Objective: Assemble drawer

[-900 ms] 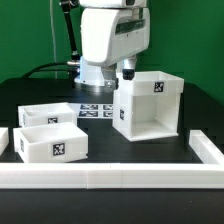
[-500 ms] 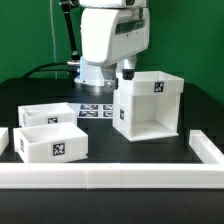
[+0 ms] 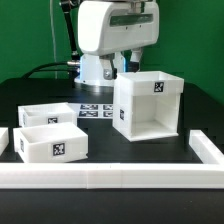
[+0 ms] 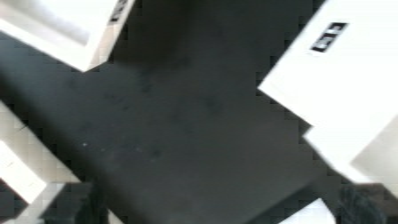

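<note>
The drawer housing [image 3: 148, 105], a tall white open-topped cube with a tag near its top, stands right of the middle. Two shallow white trays lie at the exterior view's left, one further back [image 3: 48, 114] and one nearer with a tag on its front [image 3: 50, 144]. My gripper [image 3: 125, 65] hangs just behind the housing's back left corner, above the table. In the wrist view its fingers [image 4: 63, 205] stand wide apart at the frame's corners, with only black table between them [image 4: 205, 210]. The housing [image 4: 338, 70] and a tray edge [image 4: 71, 25] show there too.
The marker board [image 3: 95, 110] lies flat between the trays and the housing. A long white rail [image 3: 110, 178] borders the front of the table and turns up the right side [image 3: 206, 148]. Black cables run behind the arm's base.
The arm's head has shifted up and toward the exterior view's right. The gripper sits a little higher behind the housing. The housing and trays have not moved.
</note>
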